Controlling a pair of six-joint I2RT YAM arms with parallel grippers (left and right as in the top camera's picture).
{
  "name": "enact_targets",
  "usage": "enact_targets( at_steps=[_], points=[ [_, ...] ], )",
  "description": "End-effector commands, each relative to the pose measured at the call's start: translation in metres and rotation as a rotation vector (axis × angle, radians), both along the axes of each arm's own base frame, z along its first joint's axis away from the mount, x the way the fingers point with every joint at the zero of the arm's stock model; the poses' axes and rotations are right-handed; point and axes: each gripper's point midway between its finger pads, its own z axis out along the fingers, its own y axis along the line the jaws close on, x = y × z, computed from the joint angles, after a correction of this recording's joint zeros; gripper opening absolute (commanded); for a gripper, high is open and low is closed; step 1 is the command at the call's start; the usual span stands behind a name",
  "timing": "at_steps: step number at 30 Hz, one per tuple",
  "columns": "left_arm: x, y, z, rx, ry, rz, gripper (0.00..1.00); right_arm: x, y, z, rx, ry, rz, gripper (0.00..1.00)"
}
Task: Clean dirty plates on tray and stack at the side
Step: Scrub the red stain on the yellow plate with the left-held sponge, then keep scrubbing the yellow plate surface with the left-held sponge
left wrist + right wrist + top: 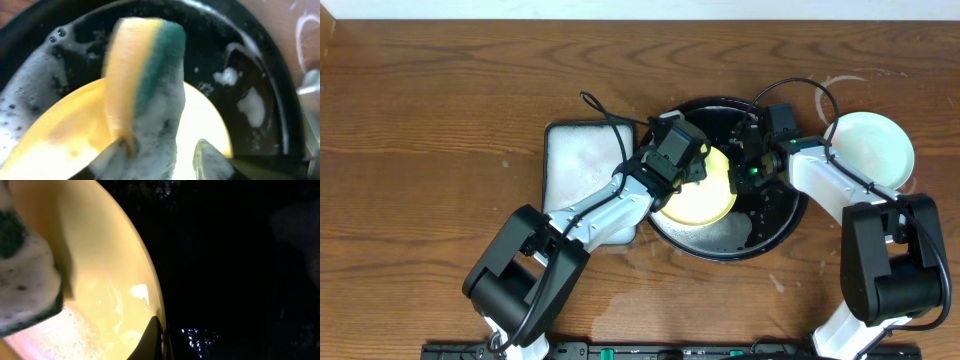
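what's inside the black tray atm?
A yellow plate, rim pinched by the right tool; suds around it; a soapy sponge over it at the left tool. Arms cover the tray's upper part, and anything under the plate is hidden.

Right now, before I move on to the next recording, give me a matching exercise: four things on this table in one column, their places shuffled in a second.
Things:
1. yellow plate
2. mint-green plate
3. sponge
4. white tray

Places:
A. on the bare table, right of the black tray
B. directly left of the black tray
C. in the black tray, rim pinched by the right gripper
D. over the yellow plate, at the left gripper

Pairs: 1-C, 2-A, 3-D, 4-B.
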Motion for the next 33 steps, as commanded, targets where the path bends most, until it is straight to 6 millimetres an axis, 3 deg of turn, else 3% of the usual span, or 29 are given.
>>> enact_targets(
  at_steps=[1,8,13,17,26,33],
  points=[
    [-0.004,0.004,-0.010,0.040,0.013,-0.024,0.55,-0.007,0.001,-0.010,-0.024,0.029,0.035,0.01],
    [-0.008,0.008,-0.014,0.113,-0.002,-0.099,0.57,-0.007,0.001,-0.010,-0.024,0.030,0.035,0.01],
    [-0.006,0.035,-0.022,0.247,-0.007,-0.034,0.57,-0.007,0.001,-0.010,-0.024,0.031,0.036,0.01],
    [-0.003,0.039,-0.021,0.314,-0.045,-0.087,0.57,-0.007,0.001,-0.010,-0.024,0.031,0.036,0.01],
    [0.011,0.031,0.016,0.254,-0.151,-0.083,0.57,-0.007,0.001,-0.010,-0.024,0.031,0.036,0.01],
    [0.019,0.038,-0.012,0.302,-0.134,-0.065,0.57,-0.008,0.001,-0.010,-0.025,0.035,0.036,0.01]
  ],
)
